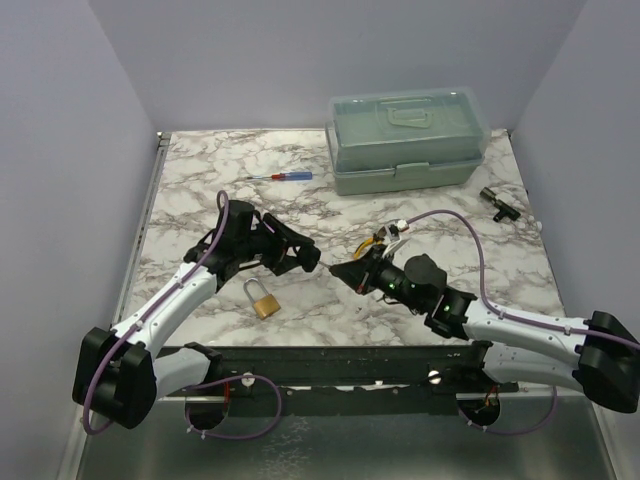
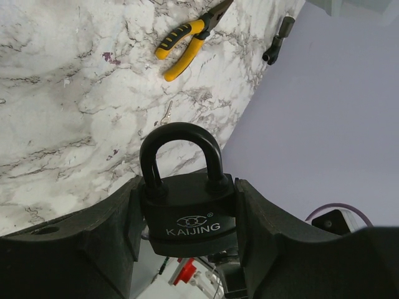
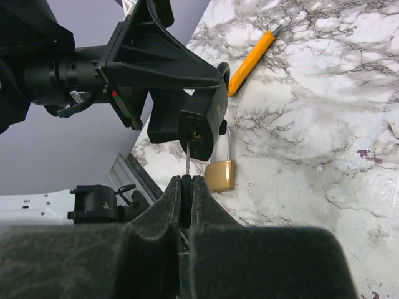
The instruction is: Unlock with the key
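right wrist: right gripper pinched the key, blade meeting the black padlock. left gripper grasped that padlock

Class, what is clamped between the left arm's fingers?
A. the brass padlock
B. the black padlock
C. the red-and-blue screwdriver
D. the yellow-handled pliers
B: in the left wrist view the black padlock sits clamped between the left fingers, while the brass padlock lies apart on the table.
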